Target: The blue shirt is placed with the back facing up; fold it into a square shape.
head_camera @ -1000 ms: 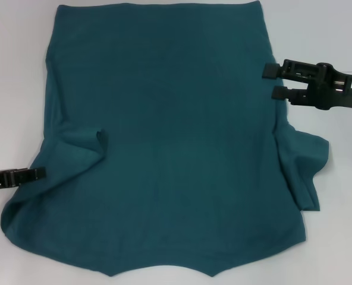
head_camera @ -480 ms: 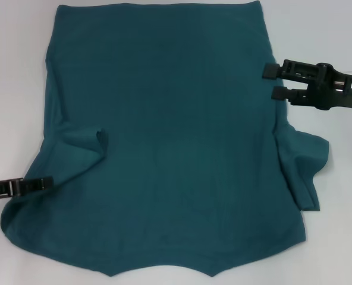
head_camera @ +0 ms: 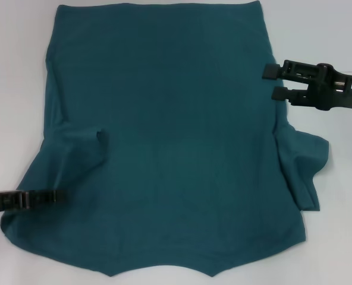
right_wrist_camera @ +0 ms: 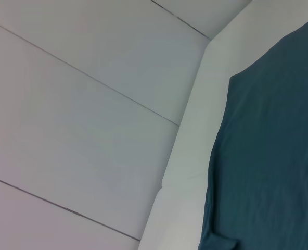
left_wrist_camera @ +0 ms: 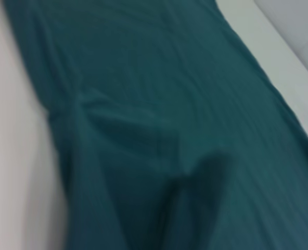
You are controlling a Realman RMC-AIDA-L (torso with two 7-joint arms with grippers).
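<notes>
Your blue shirt (head_camera: 164, 136) lies spread back-up over most of the white worktop (head_camera: 15, 89), plain side showing, no lettering visible. Nothing is folded to a square yet; one sleeve is flopped inward on the body, the other bunched outward.

Left claw (head_camera: 60, 195): low, reaching in over the shirt's edge, tips just past the fabric border and right on the tucked-in sleeve, moving it. Seen side-on, its fingers part open, so you cannot tell whether it has cloth. The left wrist view shows only shirt fabric (left_wrist_camera: 159, 120), the sleeve ridge ahead of it and some white worktop. Judgement: it is moving there to spread the tucked-in sleeve flat on the body.

Right claw (head_camera: 271, 82): at the opposite side edge, fingers parted with a clear gap, tips well above the hem line, holding nothing. The crumpled sleeve (head_camera: 304, 160) lies just beside it, nearer the robot. Judgement: it waits there, spread, to pinch the edge.

Risk: the bunched sleeve may drag and spoil a straight crease.
</notes>
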